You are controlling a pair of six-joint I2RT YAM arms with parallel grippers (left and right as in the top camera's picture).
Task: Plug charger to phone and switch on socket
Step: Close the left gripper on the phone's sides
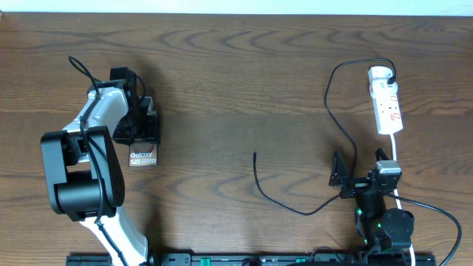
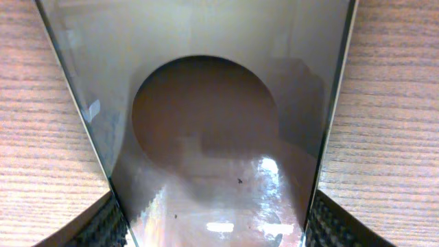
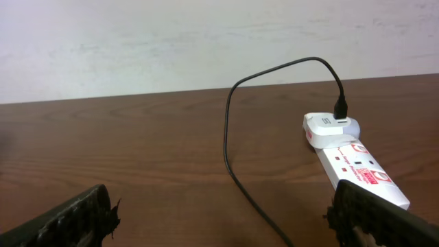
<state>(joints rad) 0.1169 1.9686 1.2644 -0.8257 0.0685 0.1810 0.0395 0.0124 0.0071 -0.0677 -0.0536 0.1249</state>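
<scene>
The phone (image 1: 143, 153) lies well to the left of the socket (image 1: 386, 103), its long axis running from the robot's side to the far side, the lettered end nearer the robot. The left gripper (image 1: 139, 122) straddles its far part, with the fingers (image 2: 103, 225) closed against both long edges. The socket lies along the same line as the phone. The charger (image 1: 256, 174) is plugged in at the socket's far end. Its cable loops left of the socket and its free tip points to the far side. Just on the near side of the socket, the right gripper (image 3: 226, 226) is spread wide and holds nothing.
</scene>
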